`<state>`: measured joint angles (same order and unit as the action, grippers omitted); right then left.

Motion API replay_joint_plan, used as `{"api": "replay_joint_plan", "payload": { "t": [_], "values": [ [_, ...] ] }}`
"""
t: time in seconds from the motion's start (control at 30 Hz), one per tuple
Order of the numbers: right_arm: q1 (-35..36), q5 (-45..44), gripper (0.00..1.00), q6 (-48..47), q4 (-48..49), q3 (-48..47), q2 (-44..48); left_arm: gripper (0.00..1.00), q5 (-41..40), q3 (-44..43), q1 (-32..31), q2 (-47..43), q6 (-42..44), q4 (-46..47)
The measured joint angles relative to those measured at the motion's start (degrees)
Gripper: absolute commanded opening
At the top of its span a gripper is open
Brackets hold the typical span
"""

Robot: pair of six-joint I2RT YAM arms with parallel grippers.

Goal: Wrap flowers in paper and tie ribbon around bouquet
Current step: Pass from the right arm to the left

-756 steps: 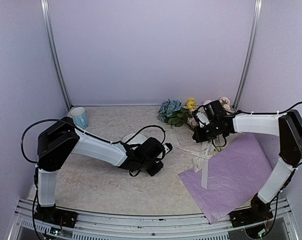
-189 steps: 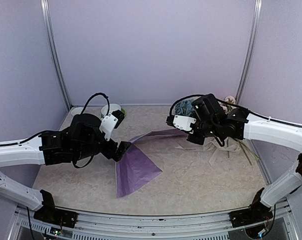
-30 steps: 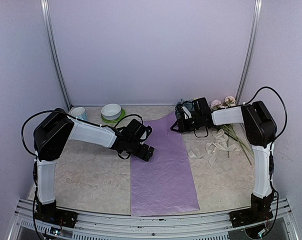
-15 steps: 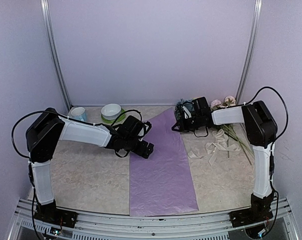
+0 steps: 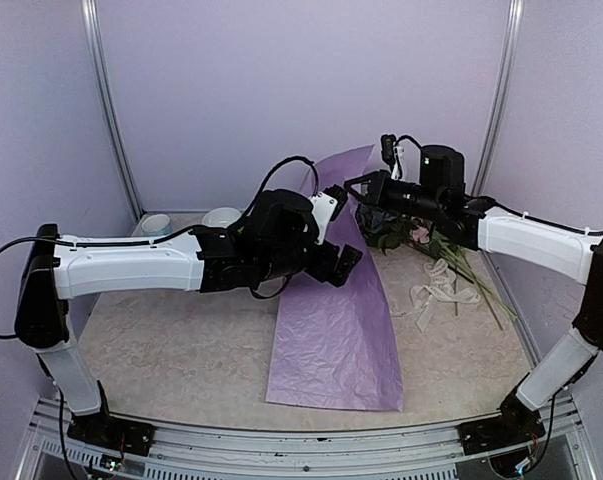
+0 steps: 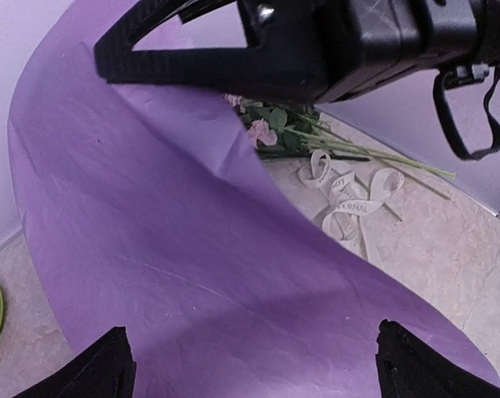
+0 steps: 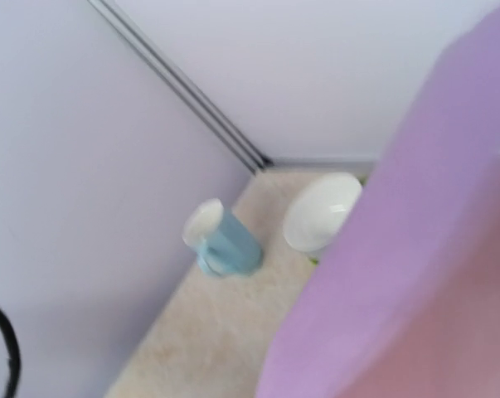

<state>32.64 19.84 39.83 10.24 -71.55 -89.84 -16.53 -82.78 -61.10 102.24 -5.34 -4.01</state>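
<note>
The lilac paper (image 5: 331, 330) lies lengthwise down the table's middle, its far end pulled up into a tall curl. My right gripper (image 5: 359, 192) is shut on that raised far edge, well above the table. My left gripper (image 5: 343, 262) hovers open over the sloping sheet; in the left wrist view the paper (image 6: 191, 274) fills the space between its fingertips (image 6: 109, 365) without touching them. The flowers (image 5: 393, 238) lie on the table under the right arm, stems pointing right. The cream ribbon (image 5: 433, 292) lies in loose loops beside them, also seen as the ribbon (image 6: 349, 199) past the sheet's edge.
A blue cup (image 5: 156, 225) and a white bowl (image 5: 221, 216) stand at the back left near the wall, and both show in the right wrist view as the cup (image 7: 225, 240) and bowl (image 7: 320, 211). Metal frame posts rise at both back corners.
The right gripper has kept hold of the paper's far edge and lifted it high off the table. The left arm has risen and swung right, over the sheet.
</note>
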Motion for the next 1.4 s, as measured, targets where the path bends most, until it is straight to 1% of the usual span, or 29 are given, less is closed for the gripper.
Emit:
{"api": "replay_joint_plan", "payload": {
  "t": [0.1, 0.2, 0.3, 0.4, 0.53, 0.67, 0.83, 0.93, 1.03, 1.13, 1.17, 1.23, 1.3, 1.4],
  "values": [
    [3.69, -5.75, 0.0, 0.55, 2.29, 1.75, 2.51, 0.99, -2.1, -0.52, -1.99, -0.5, 0.57, 0.98],
    [8.68, -12.9, 0.0, -1.09, 3.85, 2.56, 4.17, 0.99, -2.08, -0.59, -2.75, -0.59, 0.68, 1.07],
    [12.83, -20.06, 0.0, -4.83, 5.35, 2.47, 5.31, 0.99, 0.59, 0.85, -2.73, -2.69, 0.68, 2.45],
    [15.45, -25.11, 0.0, -8.55, 7.08, 1.49, 5.44, 0.99, 4.68, 5.27, -2.64, -8.96, 0.31, 4.96],
    [17.11, -28.96, 0.0, -11.89, 8.37, 0.9, 5.44, 0.99, 9.09, 8.11, -2.58, -15.78, -1.25, 7.72],
    [17.9, -32.68, 0.0, -15.06, 9.4, 0.87, 5.29, 0.99, 11.98, 8.2, -2.56, -18.12, -2.51, 9.49],
    [19.85, -36.04, 0.0, -18.8, 10.27, 0.87, 4.81, 0.99, 13.29, 9.55, -1.55, -18.58, -4.35, 8.74],
    [20.79, -37.79, 0.0, -20.92, 10.88, 0.74, 4.39, 0.99, 12.83, 8.98, -0.42, -18.21, -6.16, 5.88],
    [21.49, -39.32, 0.0, -22.71, 11.41, 0.35, 3.8, 0.98, 11.85, 6.43, -0.15, -16.7, -7.08, 2.16],
    [21.92, -40.33, 0.0, -24.15, 12.15, 0.17, 3.21, 0.94, 11.06, 4.68, -0.7, -14.95, -7.52, 0.04],
    [22.01, -40.65, 0.0, -24.59, 12.26, 0.11, 3.02, 0.9, 10.75, 4.31, -0.76, -14.29, -7.72, -0.7],
    [22.16, -41.07, 0.0, -25.4, 12.39, 0.0, 2.71, 0.78, 10.23, 3.98, -0.81, -13.22, -8.11, -1.99],
    [22.4, -41.75, 0.0, -26.18, 12.39, 0.0, 2.49, 0.56, 10.05, 3.98, -0.7, -12.33, -8.7, -3.17],
    [22.58, -42.12, 0.0, -27.02, 12.41, 0.0, 2.4, 0.14, 10.21, 3.98, -0.44, -11.96, -9.11, -4.0]
  ]
}}
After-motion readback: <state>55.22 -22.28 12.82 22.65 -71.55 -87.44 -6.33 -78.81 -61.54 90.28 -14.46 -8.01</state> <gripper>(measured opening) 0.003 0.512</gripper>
